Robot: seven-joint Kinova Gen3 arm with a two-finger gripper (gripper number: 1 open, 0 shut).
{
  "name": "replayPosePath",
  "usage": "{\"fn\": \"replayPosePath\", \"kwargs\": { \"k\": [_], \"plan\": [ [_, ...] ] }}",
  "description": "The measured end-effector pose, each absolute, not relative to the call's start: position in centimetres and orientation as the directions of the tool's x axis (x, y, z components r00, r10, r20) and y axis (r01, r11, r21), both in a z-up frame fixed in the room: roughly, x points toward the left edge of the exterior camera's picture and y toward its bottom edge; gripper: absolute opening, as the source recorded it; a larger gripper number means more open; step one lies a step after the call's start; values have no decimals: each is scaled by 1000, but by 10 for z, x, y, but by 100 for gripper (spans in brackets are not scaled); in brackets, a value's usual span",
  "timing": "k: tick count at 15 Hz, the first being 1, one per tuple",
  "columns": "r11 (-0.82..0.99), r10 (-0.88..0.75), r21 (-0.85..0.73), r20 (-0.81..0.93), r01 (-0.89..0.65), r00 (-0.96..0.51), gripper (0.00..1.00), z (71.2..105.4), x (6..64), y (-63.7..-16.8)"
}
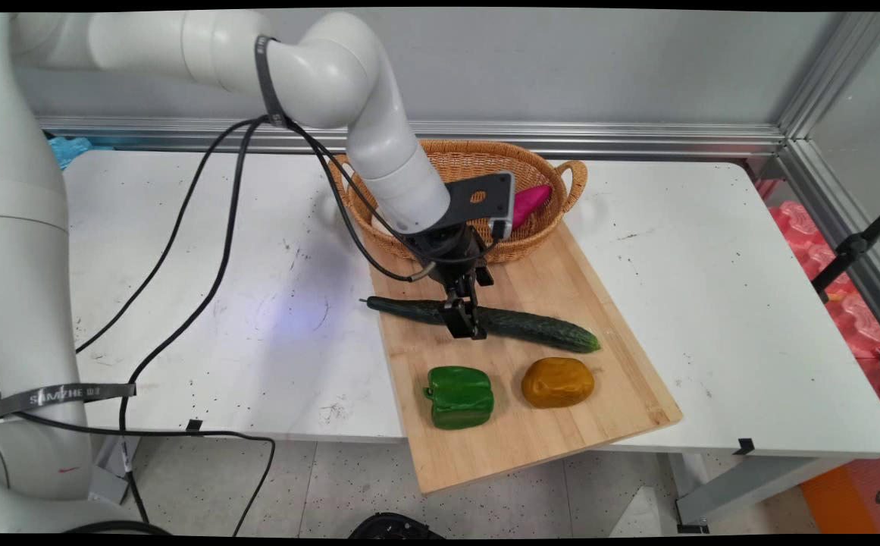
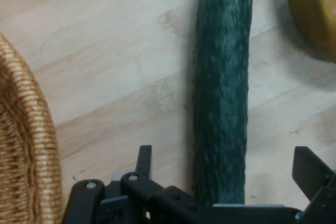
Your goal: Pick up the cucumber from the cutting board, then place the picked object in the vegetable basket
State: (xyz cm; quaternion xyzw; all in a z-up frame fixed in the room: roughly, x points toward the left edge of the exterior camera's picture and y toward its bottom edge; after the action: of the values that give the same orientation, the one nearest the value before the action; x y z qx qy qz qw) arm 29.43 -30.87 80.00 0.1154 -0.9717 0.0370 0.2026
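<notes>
A long dark green cucumber lies across the wooden cutting board. My gripper is lowered over its left-middle part. In the hand view the gripper is open, and its fingers stand on either side of the cucumber with a gap on both sides. A green bell pepper and a brownish-yellow potato-like lump sit on the board nearer the front. The lump shows at the hand view's upper right corner.
A wicker basket stands behind the board with a magenta item inside; its rim is at the hand view's left. Black cables hang from the arm over the table's left half. The board overhangs the table's front edge.
</notes>
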Motion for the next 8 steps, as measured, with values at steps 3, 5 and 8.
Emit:
{"fn": "replayPosePath", "kwargs": {
  "k": [3, 5, 8],
  "plan": [
    [972, -204, -23, 398, -233, -894, 0, 794, 293, -312],
    [974, -199, -21, 393, -225, -898, 0, 792, 293, -313],
    [978, -189, -13, 389, -210, -902, 0, 791, 294, -313]
  ]
}}
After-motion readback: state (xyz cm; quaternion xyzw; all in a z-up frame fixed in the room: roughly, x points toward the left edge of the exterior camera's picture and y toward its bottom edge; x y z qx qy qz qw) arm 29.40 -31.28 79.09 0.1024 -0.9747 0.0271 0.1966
